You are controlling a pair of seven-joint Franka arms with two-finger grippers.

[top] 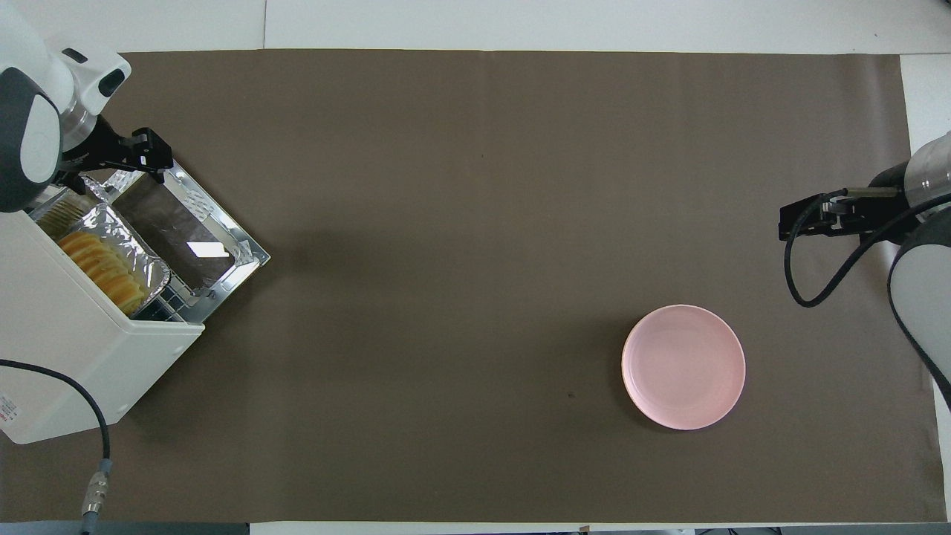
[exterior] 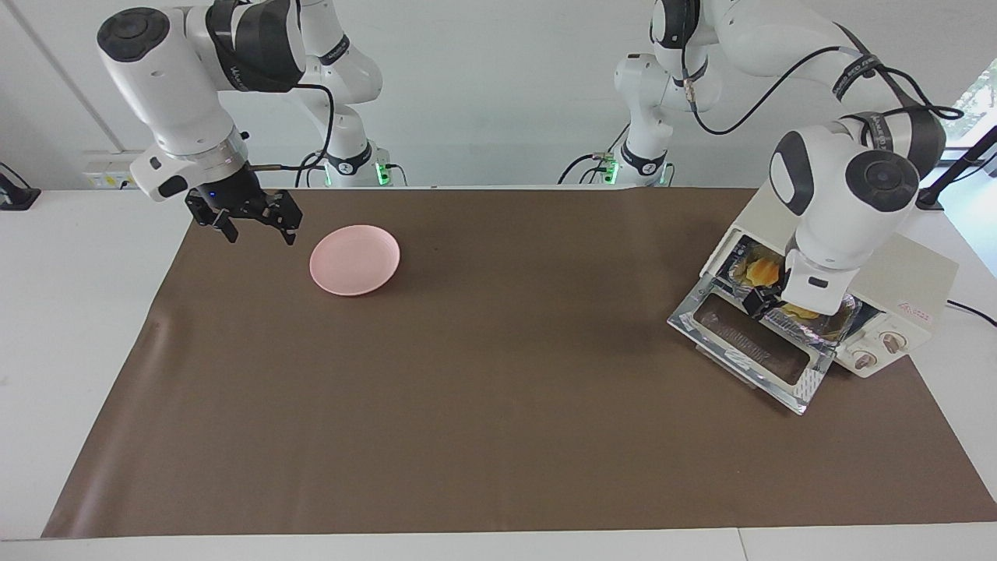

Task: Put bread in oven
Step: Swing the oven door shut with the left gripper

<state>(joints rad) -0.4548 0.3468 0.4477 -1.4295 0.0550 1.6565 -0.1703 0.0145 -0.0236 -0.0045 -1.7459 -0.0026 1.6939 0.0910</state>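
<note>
Already the bread (top: 104,269) lies in the oven (top: 67,349); left pincer (exterior: 767,302) unreadable, right pincer (exterior: 257,227) apart.

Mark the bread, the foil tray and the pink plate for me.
bread (top: 104,266): overhead view, middle of its ridged yellow top.
foil tray (top: 132,242): overhead view, crinkled rim beside the bread, at the oven mouth.
pink plate (top: 683,366): overhead view, bare centre of the dish.
</note>
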